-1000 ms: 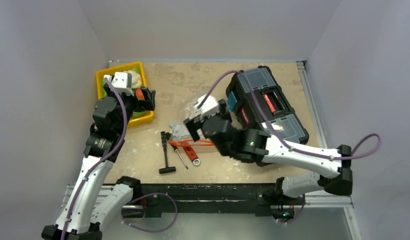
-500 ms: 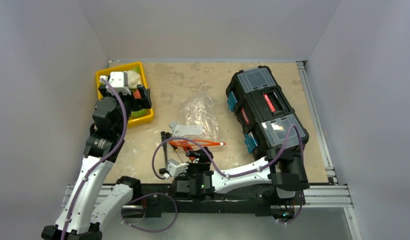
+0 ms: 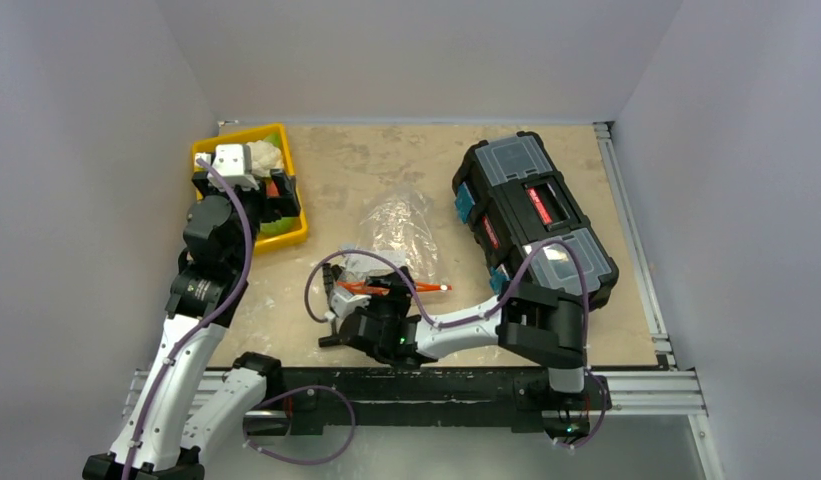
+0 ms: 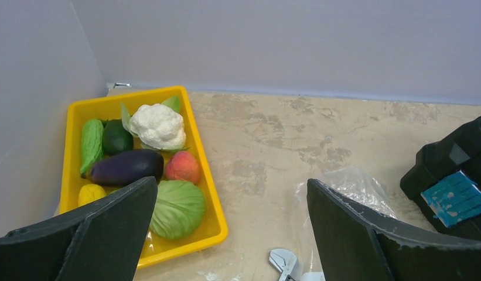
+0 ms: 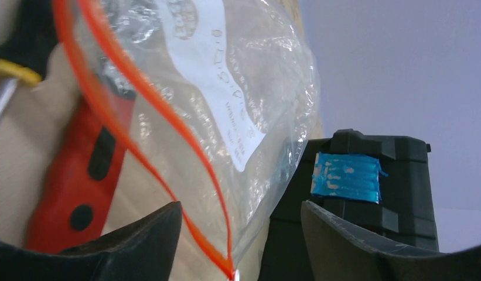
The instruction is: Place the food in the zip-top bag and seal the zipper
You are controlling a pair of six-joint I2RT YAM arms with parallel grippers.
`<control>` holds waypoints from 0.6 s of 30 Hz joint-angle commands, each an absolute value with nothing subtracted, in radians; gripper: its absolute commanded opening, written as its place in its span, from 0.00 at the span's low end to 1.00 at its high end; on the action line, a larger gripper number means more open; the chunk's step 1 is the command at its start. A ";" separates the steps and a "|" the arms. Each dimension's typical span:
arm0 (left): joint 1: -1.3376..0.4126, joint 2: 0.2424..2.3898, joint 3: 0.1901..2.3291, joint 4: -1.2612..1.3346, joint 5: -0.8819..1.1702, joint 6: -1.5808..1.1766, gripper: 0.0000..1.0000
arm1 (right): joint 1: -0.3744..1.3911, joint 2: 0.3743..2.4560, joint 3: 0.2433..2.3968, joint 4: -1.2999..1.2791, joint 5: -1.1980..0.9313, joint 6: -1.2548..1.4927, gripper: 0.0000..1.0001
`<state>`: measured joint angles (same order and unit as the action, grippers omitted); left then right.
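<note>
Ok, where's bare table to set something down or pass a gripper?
Bare: the far stretch between yellow tray and toolbox, beyond the bag; also the patch between tray and near edge. Crowded: near centre, where right gripper, bag mouth and red-handled tool bunch.

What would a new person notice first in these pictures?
A yellow tray of toy food sits at the far left of the table, below the left gripper. A big black toolbox lies on the right. Between them lies a clear bag, its red-orange zipper between the right gripper's open jaws.
</note>
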<state>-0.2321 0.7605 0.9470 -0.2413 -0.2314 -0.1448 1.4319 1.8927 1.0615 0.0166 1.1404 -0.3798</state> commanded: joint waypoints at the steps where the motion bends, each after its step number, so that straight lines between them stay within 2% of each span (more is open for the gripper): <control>1: -0.232 0.753 0.954 -0.206 -0.244 -0.130 0.99 | 1.355 1.924 1.054 0.269 1.148 -0.548 0.66; 7: -0.227 0.759 0.954 -0.205 -0.241 -0.127 0.99 | 1.279 1.968 1.095 0.355 1.103 -0.615 0.33; 10: -0.226 0.761 0.955 -0.206 -0.238 -0.128 0.98 | 1.266 1.946 1.158 0.238 1.079 -0.505 0.00; 14: -0.225 0.758 0.961 -0.213 -0.228 -0.128 0.98 | 1.231 1.791 1.236 -0.041 0.903 -0.144 0.00; 18: -0.225 0.759 0.966 -0.214 -0.189 -0.132 0.98 | 1.057 1.649 1.349 -0.326 0.419 0.237 0.00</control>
